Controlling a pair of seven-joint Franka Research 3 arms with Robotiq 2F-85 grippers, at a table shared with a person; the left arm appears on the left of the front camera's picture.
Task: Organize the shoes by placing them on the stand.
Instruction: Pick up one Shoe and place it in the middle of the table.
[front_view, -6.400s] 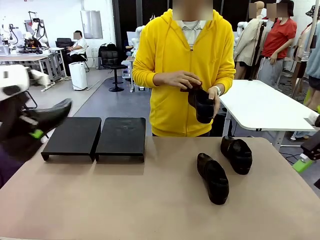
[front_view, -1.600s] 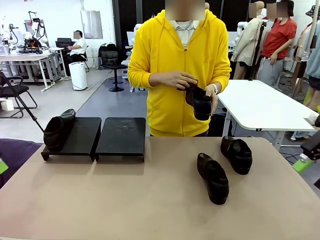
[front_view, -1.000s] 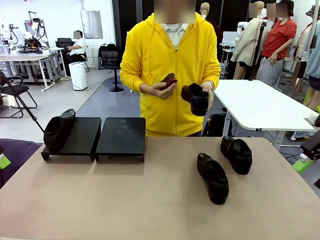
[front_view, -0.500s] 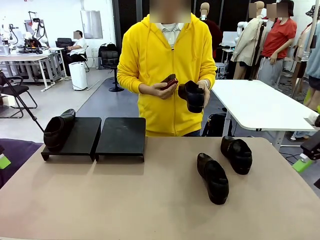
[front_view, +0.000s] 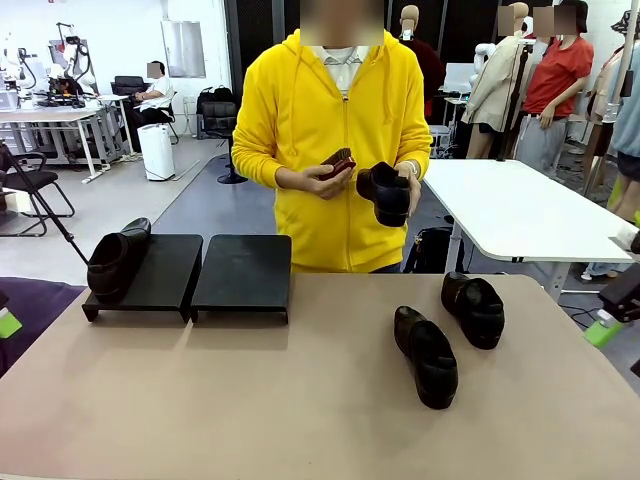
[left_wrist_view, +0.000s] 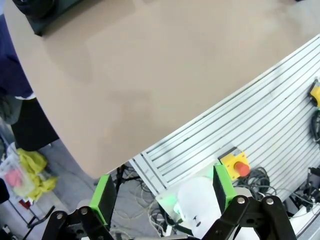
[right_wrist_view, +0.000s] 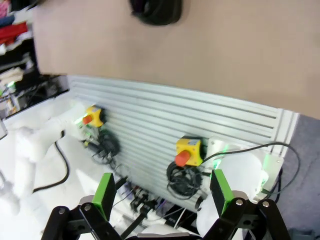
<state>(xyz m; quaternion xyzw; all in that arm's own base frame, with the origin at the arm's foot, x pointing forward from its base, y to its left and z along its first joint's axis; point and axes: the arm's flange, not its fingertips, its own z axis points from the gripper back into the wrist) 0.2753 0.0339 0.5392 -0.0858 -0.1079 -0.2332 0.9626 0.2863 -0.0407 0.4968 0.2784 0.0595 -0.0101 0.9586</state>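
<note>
Nothing legible for me: no text, brand or number on the shoes (front_view: 428, 358), the stand (front_view: 245, 268) or the bench (front_view: 250, 400).

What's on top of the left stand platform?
One black loafer lies along the left platform's left edge; the rest of its top is bare. The shoe hides the surface beneath it.

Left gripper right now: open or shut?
Open. In the left wrist view the left gripper has its green pads wide apart with nothing held between them.
</note>
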